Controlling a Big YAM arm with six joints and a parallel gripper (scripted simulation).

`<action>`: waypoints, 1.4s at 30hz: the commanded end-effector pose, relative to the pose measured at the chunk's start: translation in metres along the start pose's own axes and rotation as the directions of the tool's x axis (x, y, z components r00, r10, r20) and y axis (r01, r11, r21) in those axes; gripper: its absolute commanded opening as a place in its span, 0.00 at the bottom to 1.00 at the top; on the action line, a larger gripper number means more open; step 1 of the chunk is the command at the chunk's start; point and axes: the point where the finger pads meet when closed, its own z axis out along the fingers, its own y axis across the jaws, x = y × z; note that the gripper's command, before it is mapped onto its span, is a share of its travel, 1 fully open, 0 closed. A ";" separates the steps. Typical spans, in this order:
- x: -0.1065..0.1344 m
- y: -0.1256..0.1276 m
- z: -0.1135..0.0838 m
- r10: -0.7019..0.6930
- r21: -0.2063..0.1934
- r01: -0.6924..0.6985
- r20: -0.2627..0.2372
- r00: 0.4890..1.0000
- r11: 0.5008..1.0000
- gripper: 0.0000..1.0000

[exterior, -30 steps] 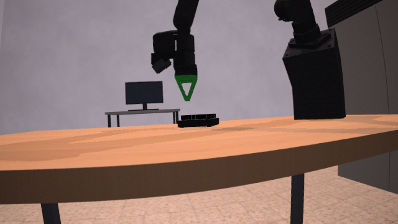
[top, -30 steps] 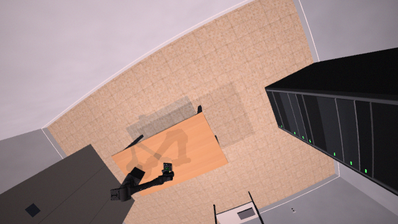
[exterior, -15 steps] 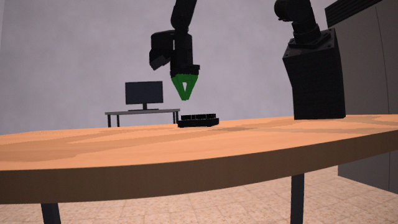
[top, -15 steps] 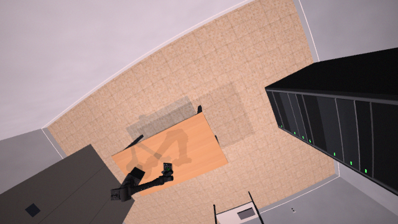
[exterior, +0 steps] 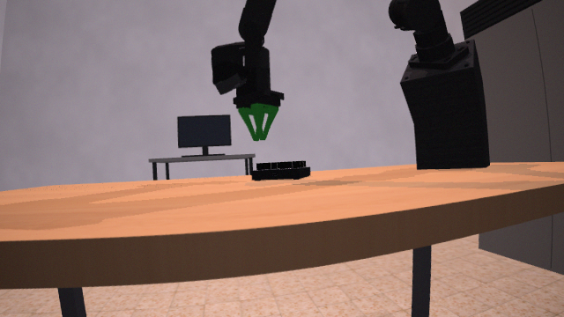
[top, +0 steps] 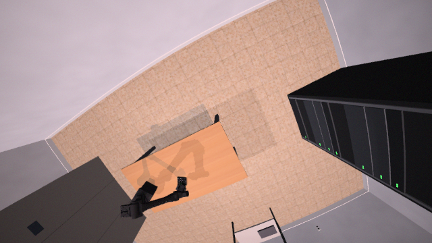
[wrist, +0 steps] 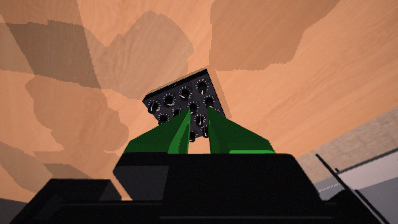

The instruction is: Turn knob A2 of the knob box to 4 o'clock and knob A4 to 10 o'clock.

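The black knob box (exterior: 280,171) stands on its feet on the wooden table, with several black knobs on top. In the wrist view the knob box (wrist: 185,107) lies turned at an angle below the fingers, and the green fingers hide part of its near rows. The knob lines and names are too small to read. My gripper (exterior: 259,137) hangs well above the box, a little to its left, pointing down. Its green fingers stand a narrow gap apart with nothing between them. From above, the gripper (top: 182,182) is over the table's near part.
The arm's black base block (exterior: 445,106) stands on the table at the right. A desk with a monitor (exterior: 204,132) stands far behind the table. A black server rack (top: 368,128) and a grey cabinet (top: 67,202) stand on the floor around the table.
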 end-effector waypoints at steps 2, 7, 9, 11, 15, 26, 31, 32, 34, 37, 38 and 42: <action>-0.001 -0.015 -0.005 -0.186 0.003 0.186 0.002 0.983 0.983 0.19; -0.004 -0.014 -0.004 -0.284 -0.002 0.284 0.004 0.959 0.959 0.19; -0.003 -0.017 -0.005 -0.327 0.002 0.327 0.002 0.945 0.945 0.19; -0.003 -0.018 -0.006 -0.360 0.003 0.360 0.002 0.933 0.933 0.19; -0.004 -0.017 -0.005 -0.396 0.000 0.396 0.003 0.918 0.918 0.19; -0.002 -0.016 -0.004 -0.400 0.001 0.400 0.002 0.916 0.916 0.19; -0.002 -0.016 -0.004 -0.398 0.001 0.398 0.002 0.917 0.917 0.19; -0.002 -0.016 -0.004 -0.397 0.001 0.397 0.002 0.918 0.918 0.19; -0.002 -0.016 -0.004 -0.397 0.001 0.397 0.002 0.918 0.918 0.19; -0.002 -0.016 -0.004 -0.397 0.001 0.397 0.002 0.918 0.918 0.19; -0.002 -0.016 -0.004 -0.397 0.001 0.397 0.002 0.918 0.918 0.19; -0.002 -0.016 -0.004 -0.397 0.001 0.397 0.002 0.918 0.918 0.19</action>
